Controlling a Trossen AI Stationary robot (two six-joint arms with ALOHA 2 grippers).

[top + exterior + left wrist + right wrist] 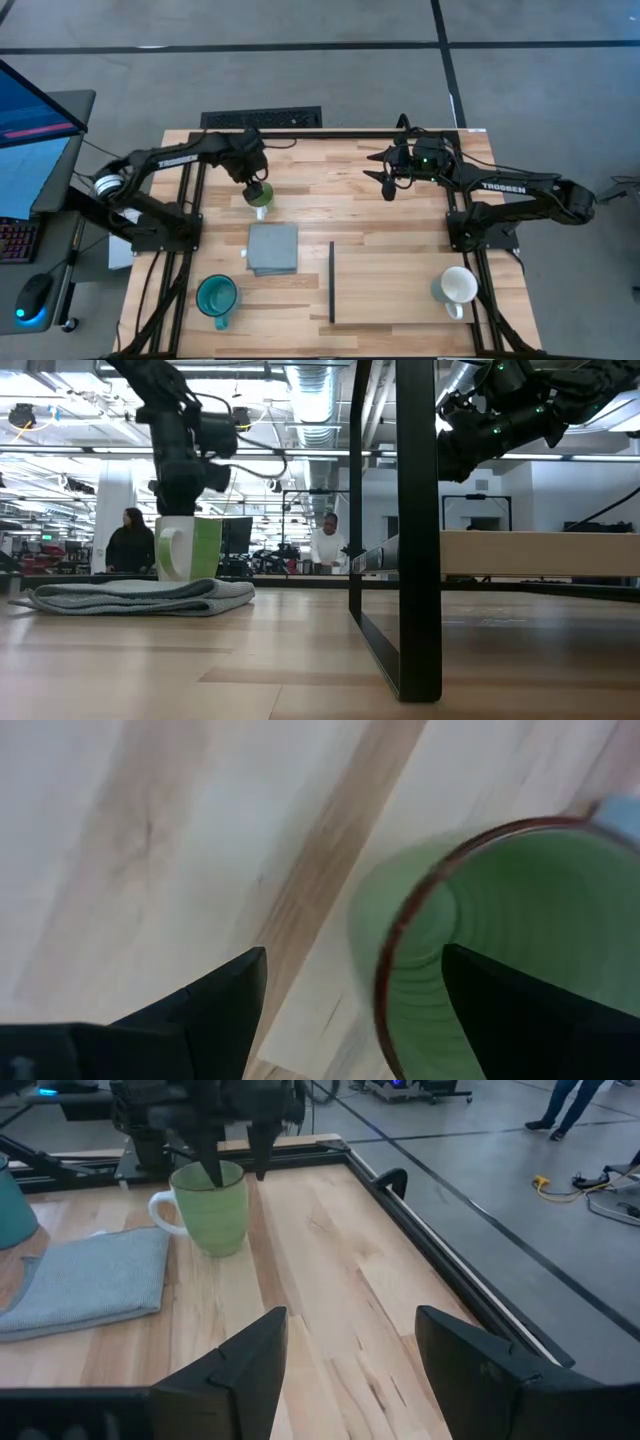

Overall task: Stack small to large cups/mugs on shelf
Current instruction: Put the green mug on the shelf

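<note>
We see the left gripper [258,186] hanging directly over the light green mug [260,194], which stands upright on the table [390,215] at the far left, just beyond the far edge of the folded grey cloth [273,248]. Its jaws are spread and straddle the mug's rim: in the left wrist view one finger [215,1000] sits outside the wall and the other [520,1010] inside the green mug, with the rim between them and a gap on either side, so nothing is pinched yet. From the right wrist view the mug's white handle points toward the cloth side. We find the right gripper [388,187] held in the air over the far middle of the table, well apart from every mug, its jaws also spread with nothing between them. The teal mug [216,296] stands at the near left, nearer than the cloth, mouth up with its handle turned toward the near edge. The white mug [458,287] stands at the near right, close beside the right arm's base frame. The shelf [390,282] stands raised on black legs on the near middle of the table to the right of the teal mug, its thin black strip [331,282] on the side facing the cloth, and it carries the white mug on its right end. Two people [133,540] stand in the room beyond the table.
</note>
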